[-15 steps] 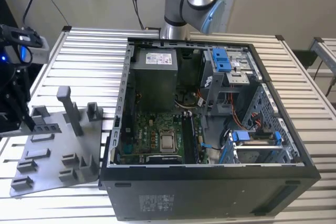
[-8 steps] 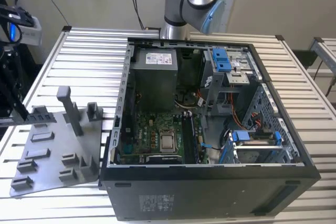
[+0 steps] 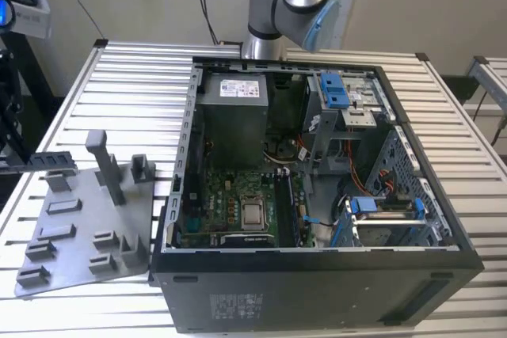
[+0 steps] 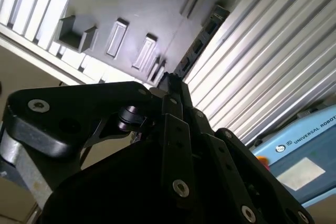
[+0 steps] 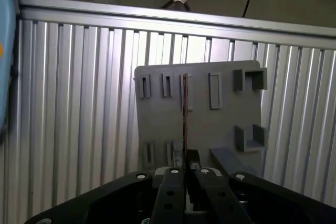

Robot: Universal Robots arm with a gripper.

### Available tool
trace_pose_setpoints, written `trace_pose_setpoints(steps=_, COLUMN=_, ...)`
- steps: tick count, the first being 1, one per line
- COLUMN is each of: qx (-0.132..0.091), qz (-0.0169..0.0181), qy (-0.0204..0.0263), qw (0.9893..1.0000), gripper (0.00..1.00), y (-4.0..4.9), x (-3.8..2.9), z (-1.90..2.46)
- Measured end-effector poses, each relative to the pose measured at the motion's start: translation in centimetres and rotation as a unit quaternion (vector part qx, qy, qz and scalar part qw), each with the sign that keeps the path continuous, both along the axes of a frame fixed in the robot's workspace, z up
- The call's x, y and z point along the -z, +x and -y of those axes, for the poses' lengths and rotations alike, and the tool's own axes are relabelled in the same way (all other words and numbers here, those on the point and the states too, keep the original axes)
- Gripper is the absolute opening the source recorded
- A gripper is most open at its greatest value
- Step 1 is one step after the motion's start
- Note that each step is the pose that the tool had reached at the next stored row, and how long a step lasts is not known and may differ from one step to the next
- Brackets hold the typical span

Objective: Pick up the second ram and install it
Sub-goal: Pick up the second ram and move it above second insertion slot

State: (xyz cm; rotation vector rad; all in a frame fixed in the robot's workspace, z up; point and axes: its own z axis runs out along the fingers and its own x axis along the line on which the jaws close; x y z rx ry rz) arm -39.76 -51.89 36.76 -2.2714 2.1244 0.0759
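Pick looks done, install pending: black fingers (image 5: 171, 181) clenched on the second ram (image 5: 185, 114), a thin stick seen edge-on, high above the grey slotted plastic tray (image 5: 157, 114); next prob. needs squaring it w/ a free slot in the open black PC case (image 3: 317, 282) beside that tray.

Open black computer case (image 3: 317, 290) on ribbed metal table (image 3: 135, 85), green motherboard (image 3: 230, 203) inside. Grey slotted holder plate (image 3: 79, 235) just beside case, exterior view's left.

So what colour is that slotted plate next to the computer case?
Plain grey; the plate shows best in the first wrist view.
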Motion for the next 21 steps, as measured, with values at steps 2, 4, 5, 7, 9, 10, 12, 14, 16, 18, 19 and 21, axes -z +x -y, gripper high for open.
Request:
trace_pose_setpoints(steps=2, qx=0.000, qz=0.0000, qy=0.0000, qw=1.0000, gripper=0.14, y=0.00, x=-0.68, z=0.00)
trace_pose_setpoints(steps=4, qx=0.000, qz=0.0000, qy=0.0000, qw=1.0000, gripper=0.14, y=0.00, x=-1.40, z=0.00)
trace_pose_setpoints(steps=5, qx=0.000, qz=0.0000, qy=0.0000, qw=1.0000, gripper=0.14, y=0.00, x=-1.79, z=0.00)
trace_pose_setpoints(steps=7, qx=0.000, qz=0.0000, qy=0.0000, qw=1.0000, gripper=0.14, y=0.00, x=-2.51, z=0.00)
trace_pose_setpoints(steps=9, qx=0.000, qz=0.0000, qy=0.0000, qw=1.0000, gripper=0.14, y=0.00, x=-3.24, z=0.00)
trace_pose_setpoints(steps=10, qx=0.000, qz=0.0000, qy=0.0000, qw=1.0000, gripper=0.14, y=0.00, x=-3.62, z=0.00)
trace_pose_setpoints(steps=12, qx=0.000, qz=0.0000, qy=0.0000, qw=1.0000, gripper=0.14, y=0.00, x=-4.42, z=0.00)
trace_pose_setpoints(steps=14, qx=0.000, qz=0.0000, qy=0.0000, qw=1.0000, gripper=0.14, y=0.00, x=-5.17, z=0.00)
trace_pose_setpoints(steps=16, qx=0.000, qz=0.0000, qy=0.0000, qw=1.0000, gripper=0.14, y=0.00, x=-5.90, z=0.00)
trace_pose_setpoints(steps=18, qx=0.000, qz=0.0000, qy=0.0000, qw=1.0000, gripper=0.14, y=0.00, x=-6.62, z=0.00)
trace_pose_setpoints(steps=19, qx=0.000, qz=0.0001, qy=0.0000, qw=1.0000, gripper=0.14, y=0.00, x=-6.96, z=0.00)
trace_pose_setpoints(steps=21, qx=0.000, qz=0.0000, qy=0.0000, qw=1.0000, gripper=0.14, y=0.00, x=-7.35, z=0.00)
